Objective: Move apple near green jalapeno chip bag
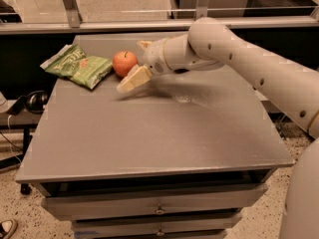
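My gripper (130, 66) is over the back-left of the worktop (149, 143). Its fingers (133, 79) are spread open, one in front of the apple (123, 62) and one behind. The apple rests on the worktop between them, out toward the tips; I cannot tell if either finger touches it. The bag (77, 66) lies just beside the apple, on the side away from my wrist. I judge the apple placed, so I'd back straight out along the fingers.

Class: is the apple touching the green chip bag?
Cannot tell. In the camera view the apple and chip bag sit edge to edge; neither gap nor contact shows plainly. The gripper is right beside the apple.
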You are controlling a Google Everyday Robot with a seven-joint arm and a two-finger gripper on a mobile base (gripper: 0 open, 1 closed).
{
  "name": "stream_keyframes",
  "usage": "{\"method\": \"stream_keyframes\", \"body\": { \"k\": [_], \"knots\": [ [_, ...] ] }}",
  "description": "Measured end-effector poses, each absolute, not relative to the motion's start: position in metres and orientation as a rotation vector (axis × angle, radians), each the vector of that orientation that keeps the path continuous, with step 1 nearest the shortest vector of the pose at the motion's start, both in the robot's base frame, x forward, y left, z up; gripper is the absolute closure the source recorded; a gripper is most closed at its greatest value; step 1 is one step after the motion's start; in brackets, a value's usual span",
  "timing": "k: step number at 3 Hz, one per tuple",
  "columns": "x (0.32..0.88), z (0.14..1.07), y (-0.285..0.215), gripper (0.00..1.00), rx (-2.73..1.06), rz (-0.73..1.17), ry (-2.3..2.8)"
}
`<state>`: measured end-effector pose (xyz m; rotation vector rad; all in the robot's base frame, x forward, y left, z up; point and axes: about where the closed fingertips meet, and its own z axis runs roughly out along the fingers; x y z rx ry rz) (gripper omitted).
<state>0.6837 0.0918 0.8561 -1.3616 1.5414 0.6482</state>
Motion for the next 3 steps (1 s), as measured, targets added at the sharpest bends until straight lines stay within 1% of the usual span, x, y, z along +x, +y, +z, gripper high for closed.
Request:
{"method": "stream_keyframes", "body": {
  "k": [1,3],
  "knots": [
    [0.67,0.864,0.064,0.0,-1.295,0.66,1.536],
    [0.617,0.891,-0.026,0.0,-1.153,0.667,1.464]
  ]
}}
